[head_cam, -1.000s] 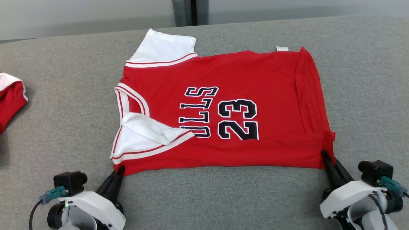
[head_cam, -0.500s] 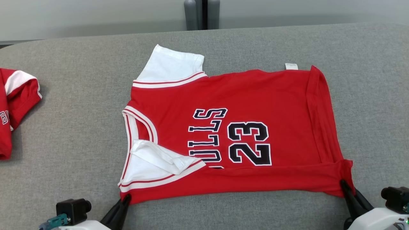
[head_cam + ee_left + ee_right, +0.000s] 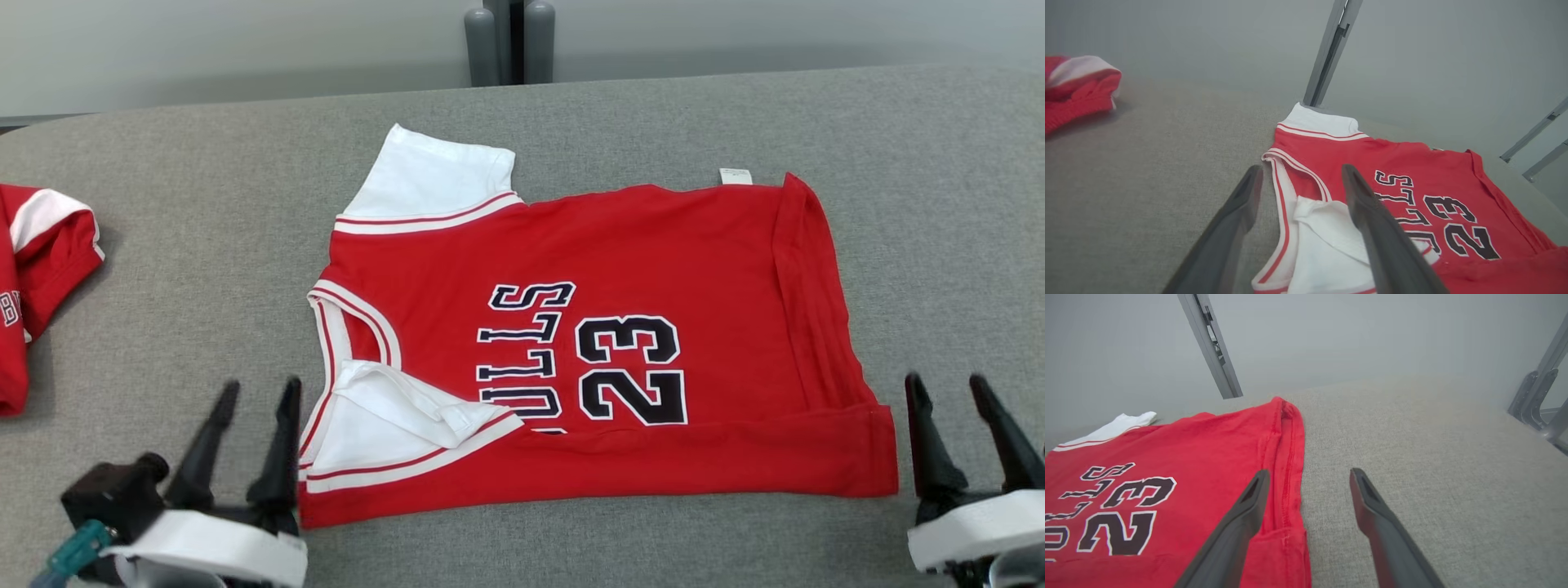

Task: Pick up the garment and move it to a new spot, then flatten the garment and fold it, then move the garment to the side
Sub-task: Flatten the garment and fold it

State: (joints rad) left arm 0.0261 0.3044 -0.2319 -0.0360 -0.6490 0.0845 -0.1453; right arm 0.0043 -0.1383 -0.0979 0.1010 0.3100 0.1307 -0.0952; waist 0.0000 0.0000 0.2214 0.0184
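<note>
Folding is the step in hand: the garment [image 3: 596, 343] lies flat on the counter [image 3: 163, 245], near edge turned over. Left end effector [image 3: 261, 384] and right end effector [image 3: 944, 379] stand released beside its near corners; the next move likely calls for regrasping for a second fold

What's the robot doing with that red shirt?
The robot is folding a red jersey on a grey table. The jersey lies flat, with its near edge turned up over the front and the near sleeve tucked in. The left gripper and the right gripper are both open and hold nothing, one at each near corner. Another red garment lies off to the left.
</note>
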